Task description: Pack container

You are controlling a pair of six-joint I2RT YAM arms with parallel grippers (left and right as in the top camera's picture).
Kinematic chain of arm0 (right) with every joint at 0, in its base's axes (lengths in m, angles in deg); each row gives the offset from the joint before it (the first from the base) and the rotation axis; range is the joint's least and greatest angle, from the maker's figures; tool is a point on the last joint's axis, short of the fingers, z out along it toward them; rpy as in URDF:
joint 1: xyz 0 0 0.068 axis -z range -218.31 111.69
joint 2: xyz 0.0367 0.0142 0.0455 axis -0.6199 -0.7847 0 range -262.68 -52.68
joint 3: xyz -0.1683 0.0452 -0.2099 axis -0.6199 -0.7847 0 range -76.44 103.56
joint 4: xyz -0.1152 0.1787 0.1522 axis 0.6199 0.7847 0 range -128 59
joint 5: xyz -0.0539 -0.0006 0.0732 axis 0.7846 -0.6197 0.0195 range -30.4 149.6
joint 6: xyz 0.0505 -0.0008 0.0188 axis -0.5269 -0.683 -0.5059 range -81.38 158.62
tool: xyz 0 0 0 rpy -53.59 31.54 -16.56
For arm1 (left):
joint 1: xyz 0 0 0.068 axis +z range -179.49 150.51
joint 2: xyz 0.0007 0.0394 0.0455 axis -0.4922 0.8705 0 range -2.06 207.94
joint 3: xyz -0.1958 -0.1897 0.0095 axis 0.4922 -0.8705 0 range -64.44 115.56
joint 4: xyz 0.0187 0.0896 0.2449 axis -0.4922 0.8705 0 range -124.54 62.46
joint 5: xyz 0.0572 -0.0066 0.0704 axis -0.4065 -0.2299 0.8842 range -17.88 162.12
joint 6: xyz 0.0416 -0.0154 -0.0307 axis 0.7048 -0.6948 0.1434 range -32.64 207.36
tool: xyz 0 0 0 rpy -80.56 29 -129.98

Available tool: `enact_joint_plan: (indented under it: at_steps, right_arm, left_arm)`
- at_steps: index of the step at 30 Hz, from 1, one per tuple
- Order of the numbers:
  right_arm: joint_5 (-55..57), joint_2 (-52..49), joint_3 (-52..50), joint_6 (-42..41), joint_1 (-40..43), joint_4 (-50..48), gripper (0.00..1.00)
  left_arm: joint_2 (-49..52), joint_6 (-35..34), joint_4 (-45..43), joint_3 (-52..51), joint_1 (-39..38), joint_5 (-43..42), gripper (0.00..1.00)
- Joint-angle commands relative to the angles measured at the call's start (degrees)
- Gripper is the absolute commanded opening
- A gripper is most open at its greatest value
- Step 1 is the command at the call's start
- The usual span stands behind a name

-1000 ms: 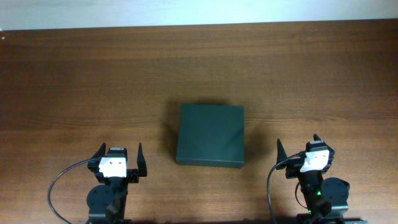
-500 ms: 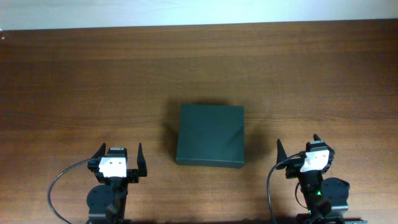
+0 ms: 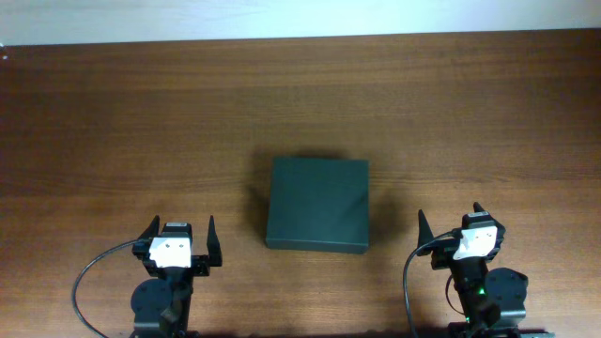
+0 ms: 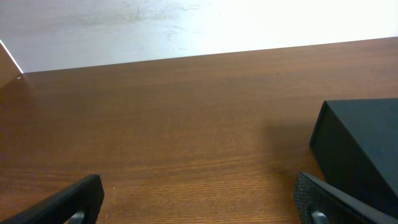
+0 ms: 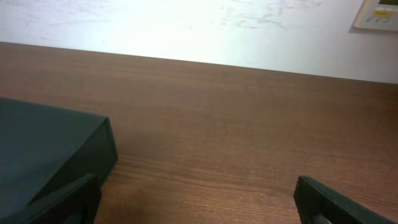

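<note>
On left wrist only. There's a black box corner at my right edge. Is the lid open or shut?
Observer: Shut. In the overhead view the container shows one flat, unbroken top with no flap raised.
Operator: Where's the right arm?
Observer: The right gripper hovers above the table's near edge, on the far side of the container from you. Its fingers are spread, hold nothing and are apart from the box.
Operator: Anything out there to pack?
Observer: None that I can see. In the overhead view only the container lies on the table.
</note>
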State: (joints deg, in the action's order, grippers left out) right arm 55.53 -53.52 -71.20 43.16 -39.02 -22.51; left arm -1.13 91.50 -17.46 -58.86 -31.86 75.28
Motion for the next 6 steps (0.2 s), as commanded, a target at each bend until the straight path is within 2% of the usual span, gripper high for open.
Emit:
enact_joint_plan:
  at_steps: [1,6]
  right_arm:
    - [0.72,0.66,-0.52,-0.04,-0.42,-0.11,0.99]
    - [0.72,0.66,-0.52,-0.04,-0.42,-0.13,0.99]
  left_arm:
    - [-0.63,1.16,-0.02,-0.31,0.31,-0.83,0.99]
    - [-0.63,1.16,-0.02,-0.31,0.31,-0.83,0.99]
